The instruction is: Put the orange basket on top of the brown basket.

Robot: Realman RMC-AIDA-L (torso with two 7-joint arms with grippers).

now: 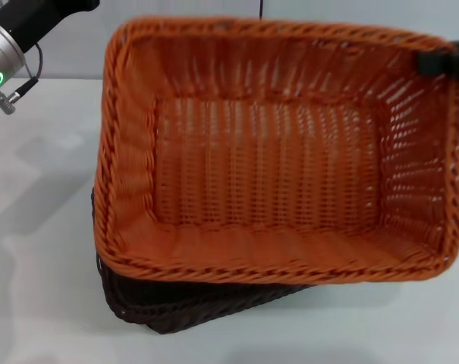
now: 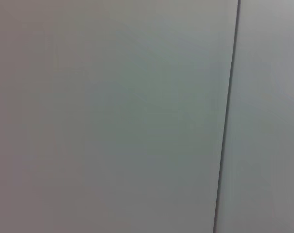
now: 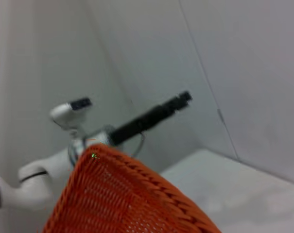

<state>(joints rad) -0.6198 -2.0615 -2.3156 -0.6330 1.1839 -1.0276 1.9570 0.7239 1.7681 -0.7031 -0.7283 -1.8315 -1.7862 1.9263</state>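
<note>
The orange basket [image 1: 267,182] fills most of the head view, lifted and tilted above the table. My right gripper [image 1: 441,62] is shut on its rim at the far right corner. The basket's rim also shows close up in the right wrist view [image 3: 122,199]. The brown basket [image 1: 183,307] lies on the table under the orange one; only its near left corner and front edge show. My left arm [image 1: 17,38] is raised at the far left, away from both baskets. Its gripper [image 3: 178,101] shows far off in the right wrist view.
The white table [image 1: 39,227] extends to the left of and in front of the baskets. A pale wall [image 2: 112,116] with a vertical seam stands behind; the left wrist view shows nothing else.
</note>
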